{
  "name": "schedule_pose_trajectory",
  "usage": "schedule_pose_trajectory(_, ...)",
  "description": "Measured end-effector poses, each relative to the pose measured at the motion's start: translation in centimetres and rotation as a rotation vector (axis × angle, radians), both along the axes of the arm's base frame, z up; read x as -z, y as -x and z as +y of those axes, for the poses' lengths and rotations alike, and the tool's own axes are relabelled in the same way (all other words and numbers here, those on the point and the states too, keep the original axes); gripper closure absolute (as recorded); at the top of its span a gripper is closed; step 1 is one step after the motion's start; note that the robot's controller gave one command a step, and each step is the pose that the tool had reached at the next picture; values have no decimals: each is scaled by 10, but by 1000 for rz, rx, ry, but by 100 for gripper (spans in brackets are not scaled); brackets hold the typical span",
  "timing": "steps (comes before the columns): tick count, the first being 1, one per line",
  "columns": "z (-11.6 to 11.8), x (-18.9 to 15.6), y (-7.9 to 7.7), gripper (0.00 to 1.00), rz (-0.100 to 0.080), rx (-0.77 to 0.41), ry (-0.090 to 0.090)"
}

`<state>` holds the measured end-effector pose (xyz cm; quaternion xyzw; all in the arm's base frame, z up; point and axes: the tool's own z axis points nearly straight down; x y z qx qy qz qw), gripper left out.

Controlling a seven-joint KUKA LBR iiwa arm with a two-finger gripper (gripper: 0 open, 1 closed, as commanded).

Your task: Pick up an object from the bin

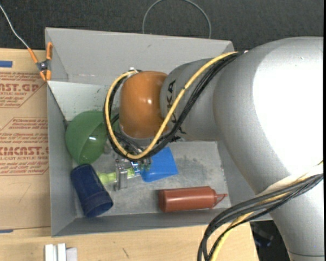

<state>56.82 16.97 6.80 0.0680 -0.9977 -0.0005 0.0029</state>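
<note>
Looking down, we see the pincer [121,177] low in the bin [206,162], a small pale-green thing [105,176] touching its left side. A blue cup [91,192] lies just beyond and a blue block [162,165] to its right. We cannot tell whether it is apart or together. We judge this the grasping step; next it must grip firmly and lift.

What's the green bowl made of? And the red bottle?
Green bowl: likely plastic, smooth and a bit glossy, with soft highlights inside. Red bottle: probably plastic too, duller, with a moulded nozzle tip, like a toy ketchup squeezer.
</note>
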Motion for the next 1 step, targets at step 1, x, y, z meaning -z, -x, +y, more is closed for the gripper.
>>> schedule_pose_trajectory(1, 0, -72, -1, 0, -11, -2, -3)
